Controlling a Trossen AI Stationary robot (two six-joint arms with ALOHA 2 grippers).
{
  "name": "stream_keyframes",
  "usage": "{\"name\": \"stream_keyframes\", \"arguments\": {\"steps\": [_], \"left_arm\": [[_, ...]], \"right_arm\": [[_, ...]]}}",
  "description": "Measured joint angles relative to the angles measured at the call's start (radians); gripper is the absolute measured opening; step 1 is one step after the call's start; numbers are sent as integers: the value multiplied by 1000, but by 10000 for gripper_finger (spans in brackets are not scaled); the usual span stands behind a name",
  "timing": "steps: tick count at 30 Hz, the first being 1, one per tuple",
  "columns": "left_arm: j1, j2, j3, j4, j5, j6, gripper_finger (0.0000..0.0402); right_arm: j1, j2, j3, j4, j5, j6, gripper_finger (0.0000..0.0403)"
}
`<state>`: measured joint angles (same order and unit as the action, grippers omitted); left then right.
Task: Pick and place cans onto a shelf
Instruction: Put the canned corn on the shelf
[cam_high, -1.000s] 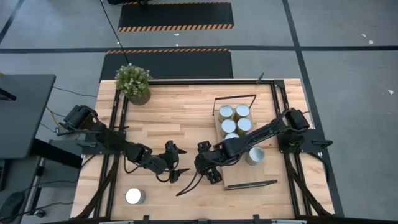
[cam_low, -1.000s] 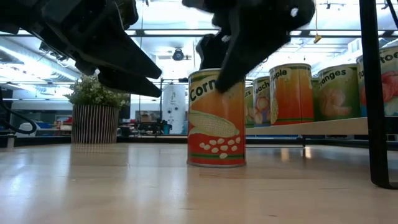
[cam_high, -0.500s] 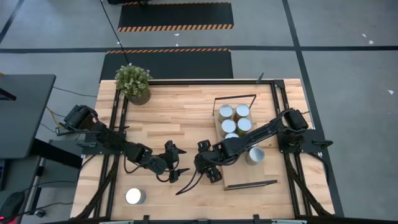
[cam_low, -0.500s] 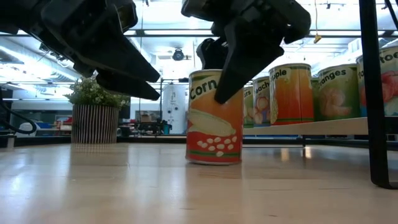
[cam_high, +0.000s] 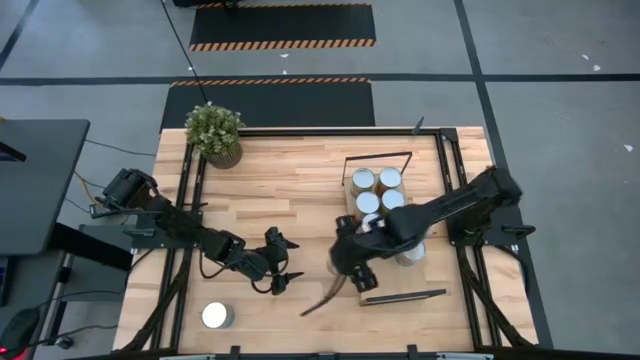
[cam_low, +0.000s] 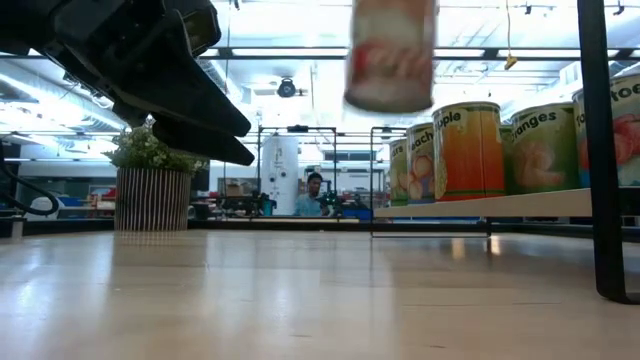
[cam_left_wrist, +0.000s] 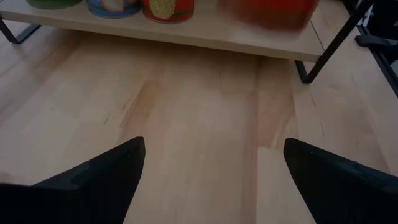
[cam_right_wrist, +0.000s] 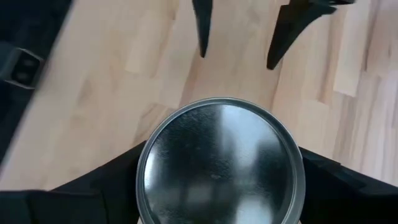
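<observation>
Hanging low over the wooden surface (cam_high: 280, 180), the left gripper (cam_high: 283, 262) has its jaws spread wide and empty, pointing toward the shelf (cam_high: 400, 282). To its right, the right gripper (cam_high: 350, 262) has its jaws clamped on a can (cam_low: 390, 55), lifted clear of the surface, just beside the shelf's near edge; six cans (cam_high: 377, 191) stand on the shelf beyond those jaws.

"anges" on a shelved can (cam_low: 541, 145)
</observation>
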<state>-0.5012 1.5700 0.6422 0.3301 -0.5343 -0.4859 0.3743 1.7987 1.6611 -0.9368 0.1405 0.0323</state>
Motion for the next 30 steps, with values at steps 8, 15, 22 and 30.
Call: {"name": "stream_keyframes", "arguments": {"steps": [8,15,22,30], "left_arm": [[10,0,0,8,-3,7,389],[22,0,0,37,-4,27,389],[49,0,0,101,-3,110,389],[60,0,0,121,31,87,389]], "right_arm": [[102,-215,-185,2,102,196,329],[199,-340,-357,26,154,412,329],[235,-338,-440,51,151,428,330],[204,-312,-453,58,93,436,344]]}}
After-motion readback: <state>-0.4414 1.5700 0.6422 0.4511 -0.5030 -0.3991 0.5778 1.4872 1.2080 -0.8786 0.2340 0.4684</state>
